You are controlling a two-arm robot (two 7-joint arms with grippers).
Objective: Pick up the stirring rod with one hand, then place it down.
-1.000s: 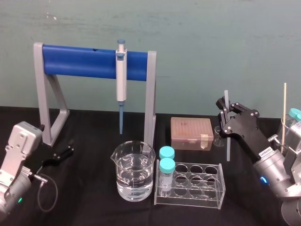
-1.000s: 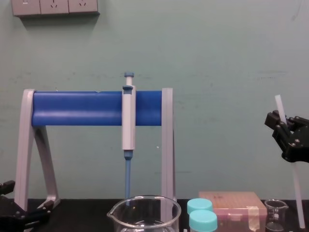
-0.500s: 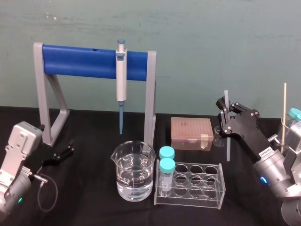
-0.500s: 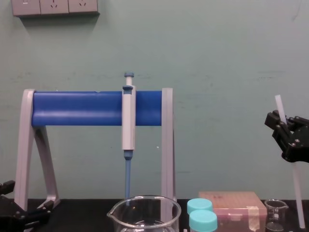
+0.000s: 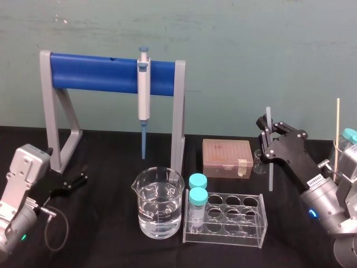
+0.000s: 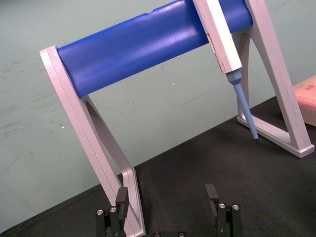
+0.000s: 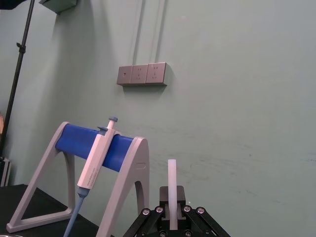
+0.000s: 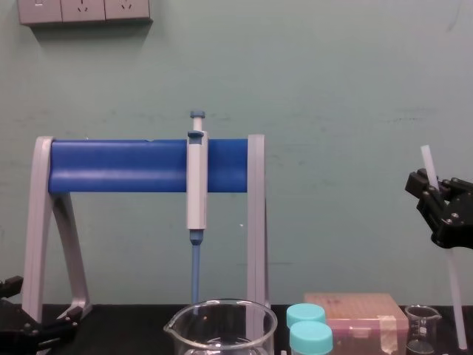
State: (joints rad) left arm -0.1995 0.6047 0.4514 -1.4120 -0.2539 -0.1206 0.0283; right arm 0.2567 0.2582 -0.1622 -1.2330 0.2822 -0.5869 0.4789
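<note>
We see our left gripper [image 6: 167,194] with its two fingers [image 6: 122,196] wide apart above the black table [image 6: 212,158], facing the blue stand [image 6: 148,47] where a pipette [image 6: 222,42] hangs.

Soft, even light falls from above on the green wall [image 5: 251,56]; the wall sockets [image 7: 142,74] cast a faint shadow beneath them. Small glints mark the glass beaker [image 5: 158,204]; the black tablecloth [image 5: 111,223] is dark.

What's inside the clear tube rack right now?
Two teal-capped vials stand in the tube rack's left-end holes, one behind the other. The other six holes look empty. The rear vial's body is covered by the front one, so its contents can't be seen.
</note>
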